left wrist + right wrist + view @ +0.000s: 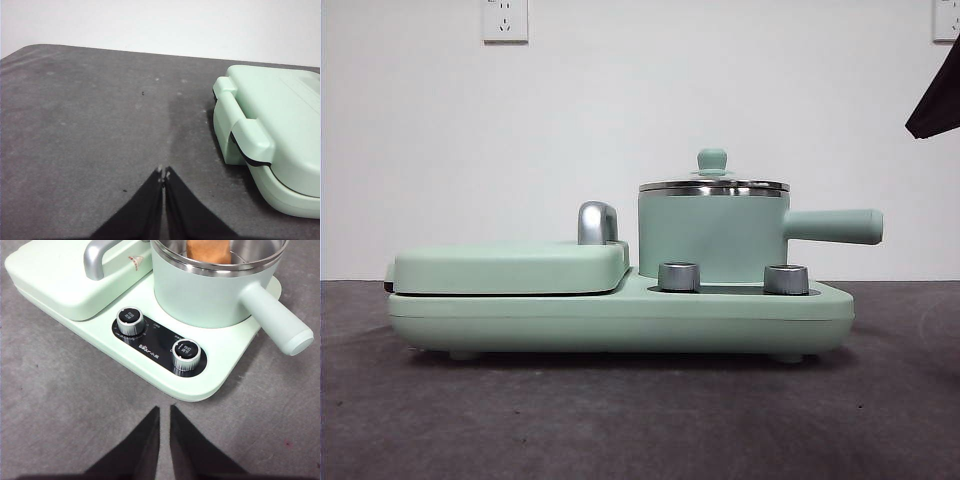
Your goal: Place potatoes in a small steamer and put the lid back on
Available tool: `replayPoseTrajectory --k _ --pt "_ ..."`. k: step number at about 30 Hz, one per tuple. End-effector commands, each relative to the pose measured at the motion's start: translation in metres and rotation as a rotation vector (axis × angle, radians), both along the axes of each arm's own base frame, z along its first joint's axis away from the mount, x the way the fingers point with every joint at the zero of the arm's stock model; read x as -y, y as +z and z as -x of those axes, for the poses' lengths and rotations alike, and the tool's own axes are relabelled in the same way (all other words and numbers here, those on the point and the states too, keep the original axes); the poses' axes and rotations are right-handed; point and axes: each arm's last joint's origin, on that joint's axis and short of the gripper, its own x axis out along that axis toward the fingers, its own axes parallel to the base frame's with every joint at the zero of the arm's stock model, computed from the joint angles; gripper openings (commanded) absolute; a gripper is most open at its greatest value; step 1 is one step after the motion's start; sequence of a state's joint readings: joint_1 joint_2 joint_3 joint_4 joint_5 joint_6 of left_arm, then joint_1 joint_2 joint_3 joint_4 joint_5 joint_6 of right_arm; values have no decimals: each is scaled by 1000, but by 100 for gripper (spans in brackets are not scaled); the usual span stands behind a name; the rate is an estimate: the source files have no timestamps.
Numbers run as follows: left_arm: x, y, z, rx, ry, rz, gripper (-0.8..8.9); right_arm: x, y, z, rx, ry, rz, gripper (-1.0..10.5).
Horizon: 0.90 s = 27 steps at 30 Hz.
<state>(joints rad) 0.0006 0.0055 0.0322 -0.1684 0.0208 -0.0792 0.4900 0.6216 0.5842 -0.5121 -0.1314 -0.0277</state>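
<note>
The mint-green cylindrical steamer pot (712, 237) with a shiny steel rim is seen right of centre in the front view, seated on the mint-green cooker base (620, 318); its long straight green handle (834, 226) points toward the right edge of the frame. The round clear glass lid (713, 184) with steel rim and small green knob is set on the pot. In the right wrist view, an orange-brown lump with a rough surface, the potato (208, 251), is seen inside the pot through the glass, at the upper middle of the frame. Two silver dials (130, 320) are set in a black panel in front of the pot. The flat green hinged griddle plate (510, 266) with a chrome handle (597, 222) occupies the left half of the base.

The right tool (164, 412) is held over the grey worktop (640, 420) near the dials, its jaws drawn nearly together on nothing. The left tool (163, 173) is closed and empty, beside the end of the griddle
</note>
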Motion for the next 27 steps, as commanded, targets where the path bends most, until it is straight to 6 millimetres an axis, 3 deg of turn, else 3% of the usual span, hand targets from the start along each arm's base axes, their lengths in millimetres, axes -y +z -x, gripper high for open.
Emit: replayPoseTrajectory --k 1,10,13,21,27 --pt "0 -6 -1 -7 3 8 6 -1 3 -1 11 4 -7 30" --pt "0 -6 -1 -7 3 8 6 0 3 0 47 23 39 30" --pt "0 -6 -1 -7 3 8 6 11 -1 4 113 -60 77 30" --pt "0 -6 -1 -7 3 8 6 48 -56 22 356 -349 -16 30" --pt "0 -6 -1 -8 3 8 6 55 -91 22 441 -432 -89 30"
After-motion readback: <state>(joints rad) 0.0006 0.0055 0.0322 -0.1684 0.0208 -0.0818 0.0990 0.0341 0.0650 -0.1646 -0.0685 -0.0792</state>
